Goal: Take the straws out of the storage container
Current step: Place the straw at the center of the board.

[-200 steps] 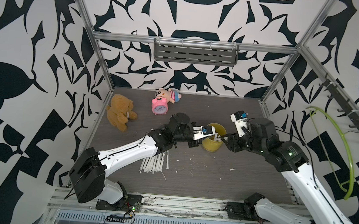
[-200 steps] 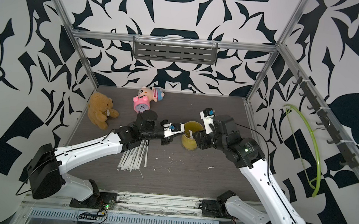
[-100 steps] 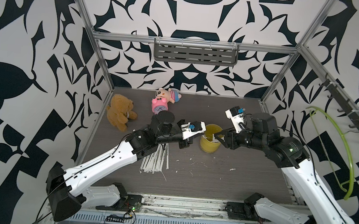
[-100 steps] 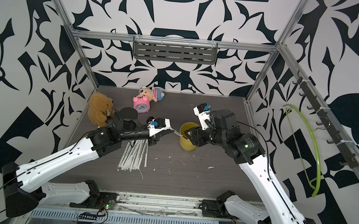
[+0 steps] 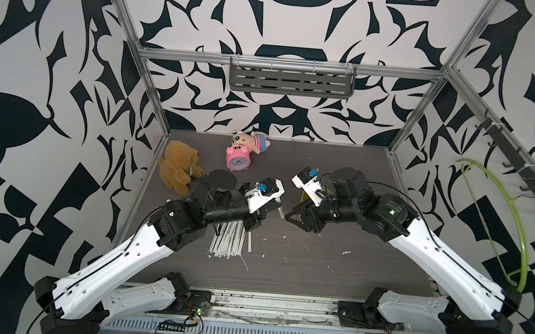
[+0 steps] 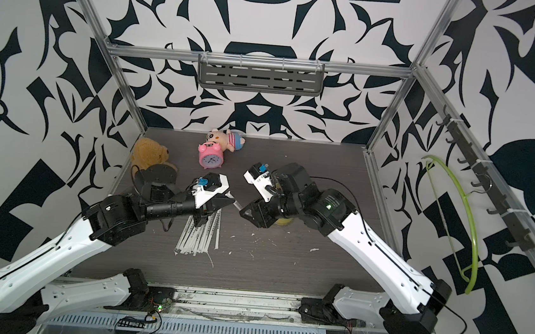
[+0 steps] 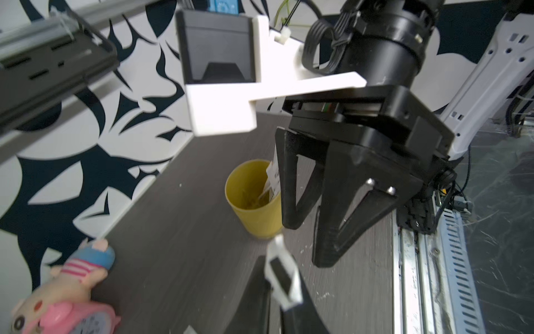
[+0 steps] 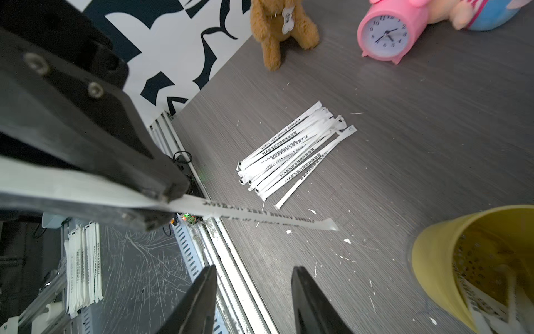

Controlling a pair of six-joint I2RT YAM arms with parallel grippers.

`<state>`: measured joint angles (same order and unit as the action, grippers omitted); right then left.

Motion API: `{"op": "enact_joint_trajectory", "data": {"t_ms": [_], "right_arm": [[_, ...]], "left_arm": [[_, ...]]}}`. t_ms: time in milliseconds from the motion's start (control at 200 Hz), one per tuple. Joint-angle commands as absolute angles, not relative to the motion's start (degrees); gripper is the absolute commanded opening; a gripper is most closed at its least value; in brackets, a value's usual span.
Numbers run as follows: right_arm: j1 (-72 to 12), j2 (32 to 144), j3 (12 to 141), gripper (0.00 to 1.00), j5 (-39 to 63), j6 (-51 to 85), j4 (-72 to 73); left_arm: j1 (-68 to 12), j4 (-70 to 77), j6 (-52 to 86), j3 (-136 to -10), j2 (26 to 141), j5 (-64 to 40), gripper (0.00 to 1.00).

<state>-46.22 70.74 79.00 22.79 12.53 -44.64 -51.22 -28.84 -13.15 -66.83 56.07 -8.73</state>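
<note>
While outstretched left tool [image 8: 167,205] clamps one straw [image 8: 260,217], right tool [image 8: 255,268] (jaws apart) hovers.

Right hand [image 7: 307,244] crowds the cup's [image 7: 254,208] mouth; tabletop [image 5: 316,271] in front lies open.

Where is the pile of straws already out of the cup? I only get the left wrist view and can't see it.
Observer: The pile of straws lies flat on the table, side by side, clear in the right wrist view.
Operator: Anything crowding it?
Observer: A brown teddy bear sits beyond it by the wall, not touching it.
Operator: How far does my straw stick out?
Observer: A long printed length of the held straw juts past the left tool, and its free end stops short of the yellow cup.
</note>
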Motion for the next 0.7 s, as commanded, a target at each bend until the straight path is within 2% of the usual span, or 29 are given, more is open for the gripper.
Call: {"op": "enact_joint_trajectory", "data": {"t_ms": [0,155,375,505,695], "right_arm": [[-46.22,71.41,79.55,0.46,20.49,13.66,-40.97],[-46.23,74.7,80.62,0.46,15.92,15.26,-42.33],[-46.65,78.71,80.79,0.43,19.78,17.89,-41.44],[-46.98,83.24,82.8,0.43,17.98,19.51,-46.14],[-48.83,89.13,83.84,0.46,16.52,21.21,-49.49]], "left_arm": [[-49.19,-42.44,-5.51,-68.13,55.65,-5.03,0.13],[-39.06,-50.09,-0.57,-67.94,58.31,-12.42,0.11],[-23.78,-55.75,-0.19,-67.94,67.42,-25.45,0.1],[-22.24,-57.97,-0.39,-69.61,76.47,-23.42,0.1],[-21.96,-57.29,-0.66,-71.66,84.79,-27.2,0.11]]}}
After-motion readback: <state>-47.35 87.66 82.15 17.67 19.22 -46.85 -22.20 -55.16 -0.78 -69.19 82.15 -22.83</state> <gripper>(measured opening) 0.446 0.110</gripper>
